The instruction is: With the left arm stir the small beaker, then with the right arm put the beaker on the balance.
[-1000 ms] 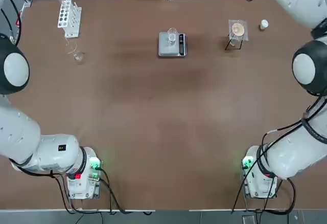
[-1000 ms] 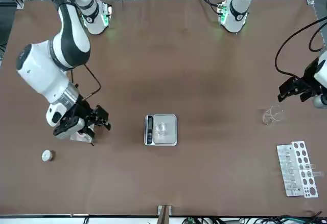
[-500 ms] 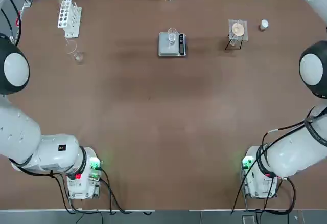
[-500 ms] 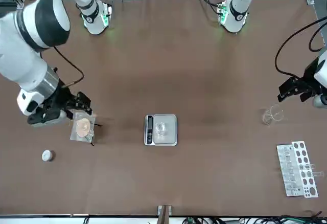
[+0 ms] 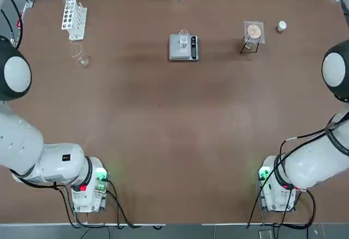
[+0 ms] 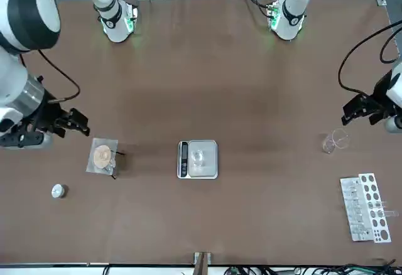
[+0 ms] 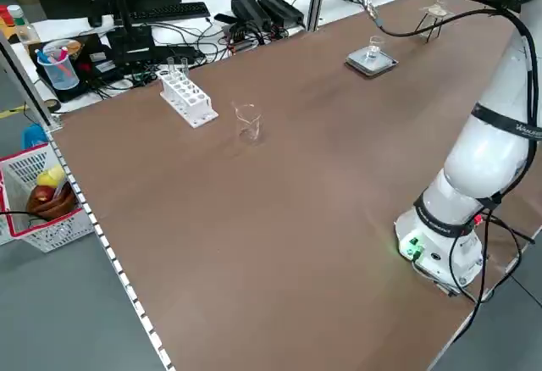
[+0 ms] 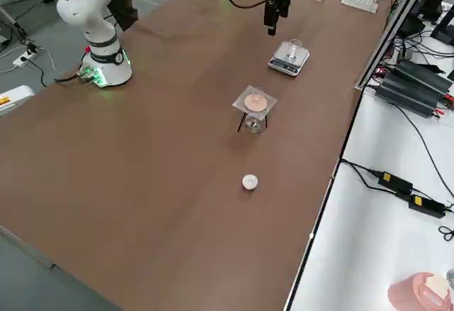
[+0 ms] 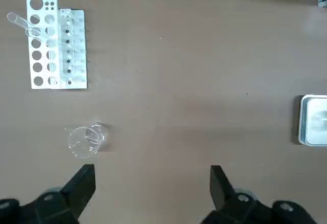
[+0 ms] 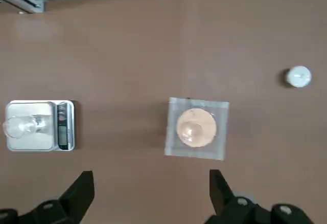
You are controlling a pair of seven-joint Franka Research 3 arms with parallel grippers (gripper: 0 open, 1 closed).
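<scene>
My right gripper [image 6: 47,124] has pulled back fast: a sec ago it hung right over the covered stand [image 6: 103,157], now it's off to the table's side, well apart from it, jaws wide, holding nothing. Nothing on the table moved w/ it, so I judge this a retreat, not a carry.

The small beaker [image 5: 184,37] already sits on the balance [image 5: 184,48], upright on the steel platter; looks empty, tho clear glass makes contents hard to tell. So the placing step looks done.

Left gripper [image 6: 367,108] hasn't budged: wide open, empty, hovering near a second clear beaker [image 6: 335,140] beside the test-tube rack [image 6: 363,206]. That beaker also looks empty; the rack carries a few tubes, contents not readable.

White cap lies alone, untouched, past the stand.
</scene>
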